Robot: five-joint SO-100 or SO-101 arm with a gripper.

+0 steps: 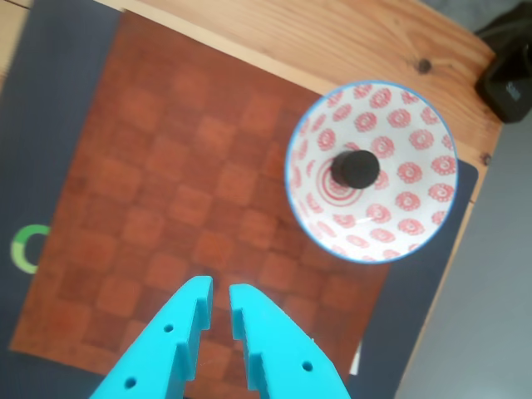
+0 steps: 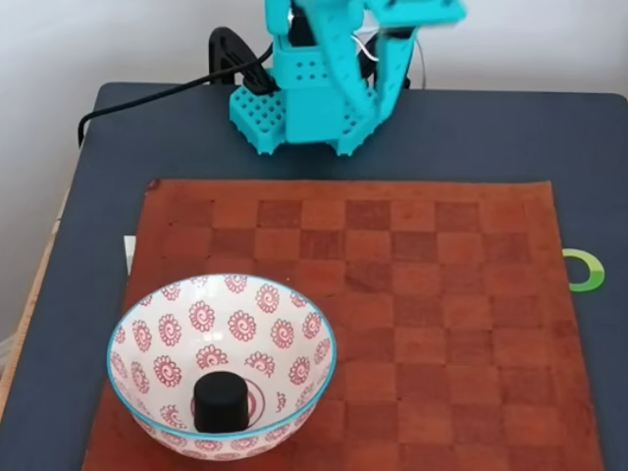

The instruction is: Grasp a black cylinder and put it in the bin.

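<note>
One black cylinder (image 1: 356, 168) stands upright at the bottom of the one bin (image 1: 432, 133), up and to the right of the claw (image 1: 219, 301) in the other view, well apart from it. The claw's two turquoise fingers (image 1: 187, 320) are slightly parted and hold nothing, above one brown checkered mat (image 1: 166, 166).

The arm (image 2: 339, 69) is turquoise plastic throughout, its base pierced with rows of small holes. A black cable (image 2: 147, 98) leaves the base. The end effector (image 1: 218, 312) has two tapered turquoise fingers (image 1: 179, 332) with stepped inner edges and small screw holes.
</note>
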